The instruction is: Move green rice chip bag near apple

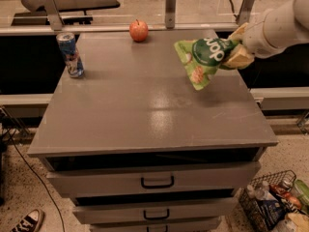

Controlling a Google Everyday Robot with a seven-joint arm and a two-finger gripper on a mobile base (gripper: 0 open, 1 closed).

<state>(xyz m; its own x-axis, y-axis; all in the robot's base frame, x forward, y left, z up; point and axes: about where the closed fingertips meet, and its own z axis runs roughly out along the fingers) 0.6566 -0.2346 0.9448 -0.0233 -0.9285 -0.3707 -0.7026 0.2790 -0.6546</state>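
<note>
The green rice chip bag (203, 59) hangs in the air above the right side of the grey cabinet top (145, 110), with its dark green circle and white lettering facing me. My gripper (236, 52) comes in from the right on a white arm and is shut on the bag's right end. The apple (138, 30), small and red-orange, sits at the far edge of the top, left of and behind the bag, well apart from it.
A blue-and-white drink can (70, 54) stands upright at the far left of the top. Metal posts (170, 6) and a rail run behind the far edge. Drawers (157, 181) face me below. A wire basket (275, 207) of items sits on the floor at the lower right.
</note>
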